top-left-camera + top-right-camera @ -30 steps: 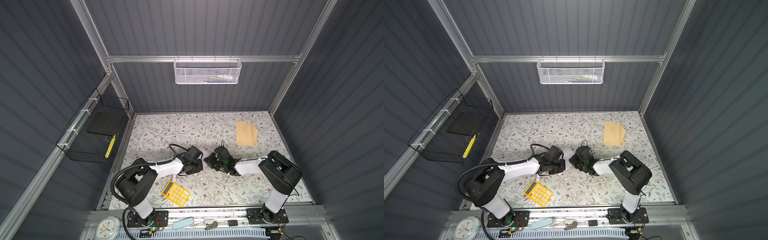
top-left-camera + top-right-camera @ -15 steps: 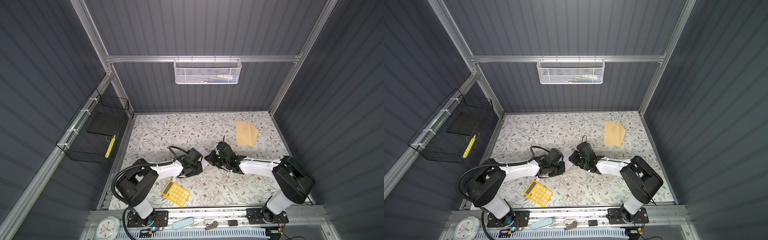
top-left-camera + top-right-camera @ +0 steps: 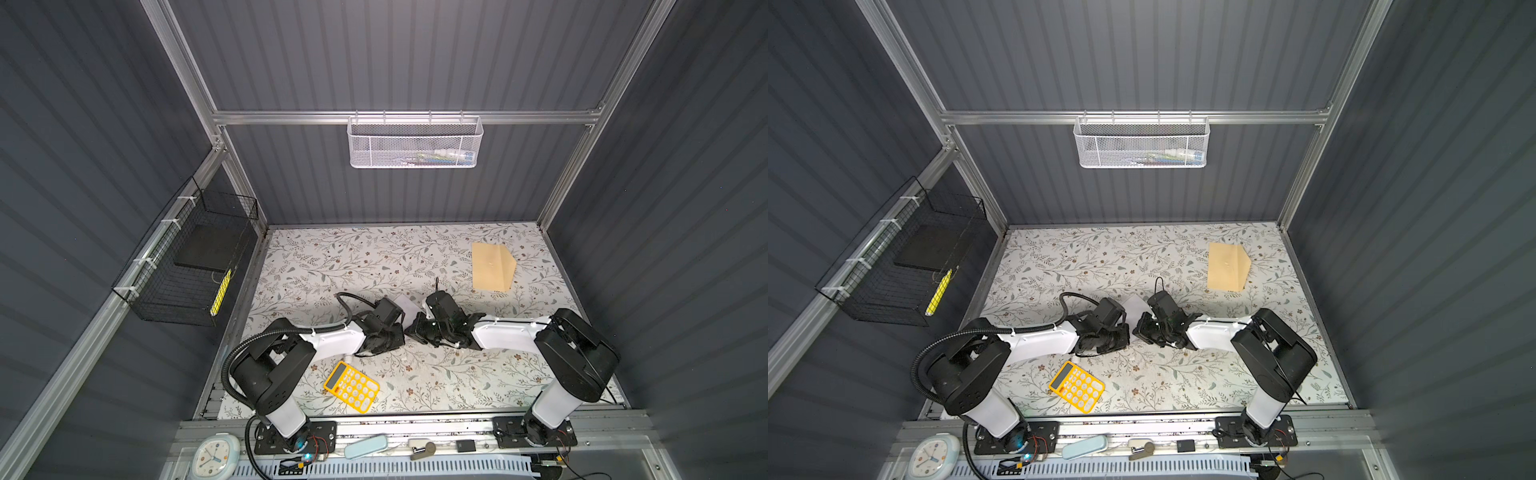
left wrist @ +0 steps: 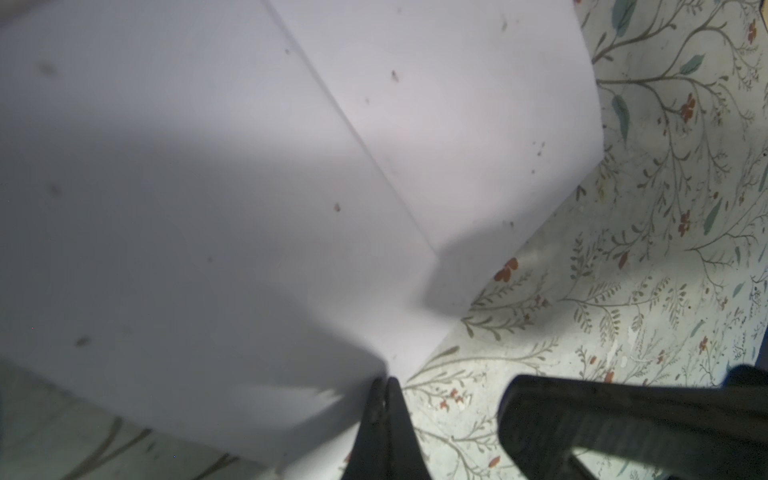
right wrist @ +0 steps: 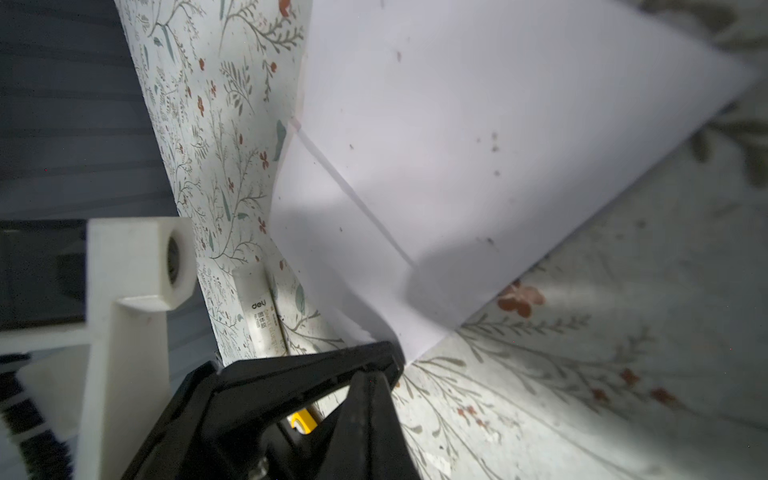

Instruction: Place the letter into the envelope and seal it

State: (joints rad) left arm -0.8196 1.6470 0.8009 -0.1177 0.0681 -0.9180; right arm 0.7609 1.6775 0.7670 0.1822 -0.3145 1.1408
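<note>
The left gripper (image 4: 384,388) is clamping the letter (image 4: 249,187) by its near corner and holding that edge off the mat (image 4: 623,291). The right gripper (image 5: 370,380) is sitting closed just beside that corner; whether it is pinching paper is unclear. The letter is lying mid-table, mostly hidden under the wrists, so its long axis is untellable. The envelope (image 3: 492,266) is resting near the far right edge, its long axis running front-to-back and its flap pointing right. Open mat is stretching between them.
</note>
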